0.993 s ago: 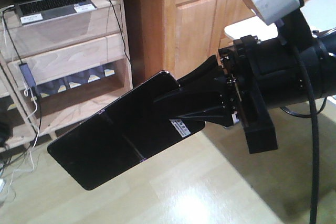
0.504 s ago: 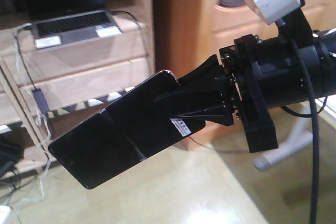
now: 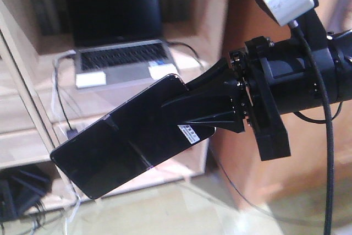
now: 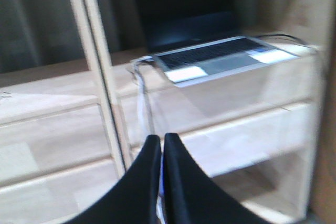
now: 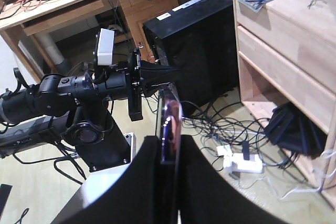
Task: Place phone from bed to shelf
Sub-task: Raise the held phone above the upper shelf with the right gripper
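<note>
The right pincer is clamped on the phone, gripping it by one short end just beside its small white barcode sticker. The phone sticks out to the left and slightly downward, glossy face toward the front camera, in mid-air. From the right wrist view it shows edge-on between the two black fingers.

The left pincer has its fingers pressed together with nothing between them, pointing at the shelf.

Behind the phone stands the pale wooden shelf, with an open silver laptop on one board and cables trailing from it. The bed is not in view.

Over the last second the grip on the phone has not shifted, but the shelf and laptop have grown larger and slid from the upper left corner toward the middle of the front view. This suggests the robot is closing in on the shelf. The carry seems well along. What remains is to reach a free board and set the phone down, clear of the laptop and cables.
</note>
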{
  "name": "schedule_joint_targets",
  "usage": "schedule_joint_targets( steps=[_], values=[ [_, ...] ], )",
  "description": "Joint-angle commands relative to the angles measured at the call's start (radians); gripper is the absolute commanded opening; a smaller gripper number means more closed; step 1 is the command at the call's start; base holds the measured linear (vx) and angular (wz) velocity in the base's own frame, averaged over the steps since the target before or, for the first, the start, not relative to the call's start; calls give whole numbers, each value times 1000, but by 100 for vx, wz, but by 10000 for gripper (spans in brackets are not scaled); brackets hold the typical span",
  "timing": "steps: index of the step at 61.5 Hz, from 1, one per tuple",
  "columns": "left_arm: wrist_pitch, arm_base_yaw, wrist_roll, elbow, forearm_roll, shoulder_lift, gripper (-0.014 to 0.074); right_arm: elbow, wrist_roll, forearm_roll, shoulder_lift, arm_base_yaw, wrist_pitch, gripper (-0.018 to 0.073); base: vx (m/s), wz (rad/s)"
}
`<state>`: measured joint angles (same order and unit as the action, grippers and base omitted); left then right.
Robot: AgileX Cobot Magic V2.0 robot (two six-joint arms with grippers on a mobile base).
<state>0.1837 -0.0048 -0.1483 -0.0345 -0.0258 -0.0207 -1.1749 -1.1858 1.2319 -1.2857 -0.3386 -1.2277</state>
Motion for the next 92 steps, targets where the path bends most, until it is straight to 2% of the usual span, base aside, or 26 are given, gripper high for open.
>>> schedule_joint_targets(
  steps=[1, 53, 92],
  values=[
    [-71, -6, 6, 23, -9, -4, 1, -26, -1, 93, 26, 3, -58, -2, 43, 28],
    [-71, -6, 6, 23, -9, -4, 1, -26, -1, 92, 26, 3, -57, -2, 33, 25],
    [-71, -6, 6, 23, -9, -4, 1, -26, -1, 92, 26, 3, -57, -2, 15, 3]
  ],
)
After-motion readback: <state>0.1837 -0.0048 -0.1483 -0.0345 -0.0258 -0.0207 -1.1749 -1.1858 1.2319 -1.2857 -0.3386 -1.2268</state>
